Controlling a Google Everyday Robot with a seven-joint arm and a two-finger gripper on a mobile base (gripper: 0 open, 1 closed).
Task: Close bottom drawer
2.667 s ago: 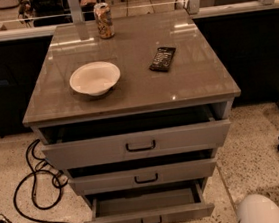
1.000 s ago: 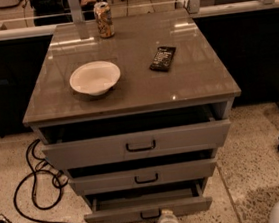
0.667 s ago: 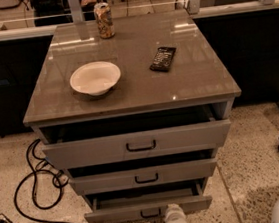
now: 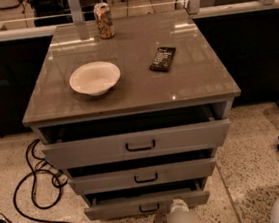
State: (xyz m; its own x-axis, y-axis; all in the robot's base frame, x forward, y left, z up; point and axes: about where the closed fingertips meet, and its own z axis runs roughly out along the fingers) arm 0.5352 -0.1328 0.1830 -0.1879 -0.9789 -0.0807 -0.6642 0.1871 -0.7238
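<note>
Gripper (image 4: 179,212) reaches up from 6 o'clock to the front of the bottom drawer (image 4: 115,209), which is pulled out. Its grip cannot be told. Bowl (image 4: 95,78) at 11 o'clock.

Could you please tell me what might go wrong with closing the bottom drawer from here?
1. The tool is at the front of the bottom drawer, right of its handle. An off-centre push might skew the drawer and jam it.
2. The middle drawer is also open just above, so the tool could catch its front and push that one instead.
</note>
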